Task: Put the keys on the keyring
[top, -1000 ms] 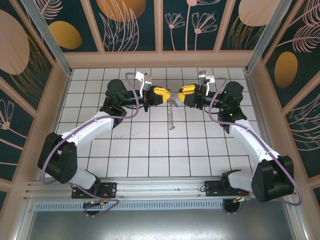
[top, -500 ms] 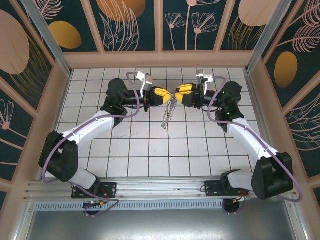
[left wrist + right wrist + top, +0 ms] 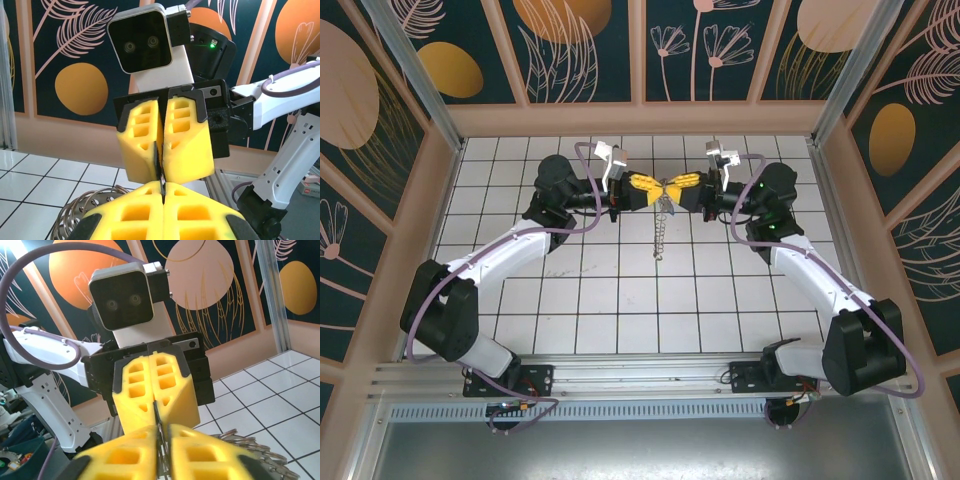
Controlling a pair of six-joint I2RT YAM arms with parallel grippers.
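My two grippers meet tip to tip above the middle of the tiled floor. The left gripper (image 3: pixel 657 189) (image 3: pixel 163 190) is shut on a thin strand of the keyring. The right gripper (image 3: pixel 673 190) (image 3: pixel 164 434) faces it, shut on the same thin wire. The keyring (image 3: pixel 663 228) hangs below the fingertips as a narrow dangling strand of small silvery coils. The silvery fringe (image 3: pixel 82 212) shows low left in the left wrist view and low right (image 3: pixel 247 444) in the right wrist view. The keys are hidden.
White tiled floor (image 3: pixel 620 290) lies under both arms, with wooden-framed patterned walls (image 3: pixel 640 50) around it. A metal rail (image 3: pixel 620 375) carrying the arm bases runs along the near edge.
The right gripper has shut on the ring wire. Both grippers have drawn closer, their tips now touching. The hanging strand has swung back to straight.
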